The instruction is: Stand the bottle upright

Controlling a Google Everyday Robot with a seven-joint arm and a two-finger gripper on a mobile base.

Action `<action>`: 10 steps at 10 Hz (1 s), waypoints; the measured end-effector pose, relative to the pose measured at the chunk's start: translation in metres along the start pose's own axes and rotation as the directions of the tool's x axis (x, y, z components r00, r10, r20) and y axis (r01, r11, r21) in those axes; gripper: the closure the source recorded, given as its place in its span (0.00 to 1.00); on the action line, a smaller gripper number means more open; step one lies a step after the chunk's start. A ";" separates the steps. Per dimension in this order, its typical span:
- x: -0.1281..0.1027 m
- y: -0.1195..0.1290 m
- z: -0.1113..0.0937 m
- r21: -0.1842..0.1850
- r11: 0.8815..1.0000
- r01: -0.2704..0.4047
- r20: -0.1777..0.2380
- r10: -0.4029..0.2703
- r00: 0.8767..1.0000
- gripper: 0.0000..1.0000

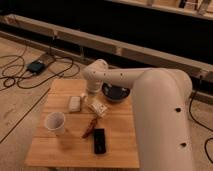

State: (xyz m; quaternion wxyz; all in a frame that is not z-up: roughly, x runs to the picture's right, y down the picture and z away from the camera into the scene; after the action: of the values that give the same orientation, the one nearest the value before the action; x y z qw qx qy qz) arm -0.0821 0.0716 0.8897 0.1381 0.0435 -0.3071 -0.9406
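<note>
The bottle point(98, 108) is small and whitish with a pale label. It lies on its side on the wooden table point(115, 150), between the white block and the dark bowl point(116, 93). My gripper point(90, 96) hangs down from the white arm point(150, 85), which reaches in from the right. The gripper is just above and behind the bottle's left end. I cannot tell whether it touches the bottle.
A flat white block point(75, 103) lies left of the bottle. A white mug point(55, 122) stands at the front left. A red object point(89, 128) and a black phone point(99, 141) lie in front. Cables and a box point(36, 66) lie on the floor to the left.
</note>
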 end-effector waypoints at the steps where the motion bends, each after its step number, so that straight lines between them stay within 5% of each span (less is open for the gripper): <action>1: -0.001 -0.002 0.006 0.011 1.000 -0.006 0.000 0.006 1.000 0.37; 5: -0.003 -0.011 0.027 0.052 0.999 -0.017 -0.006 0.018 1.000 0.37; 10: -0.011 -0.009 0.037 0.040 0.999 -0.021 0.000 0.021 1.000 0.37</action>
State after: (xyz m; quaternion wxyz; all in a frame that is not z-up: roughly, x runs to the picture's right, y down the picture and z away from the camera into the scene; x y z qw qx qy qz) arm -0.0798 0.1029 0.9146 0.1471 0.0430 -0.3265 -0.9327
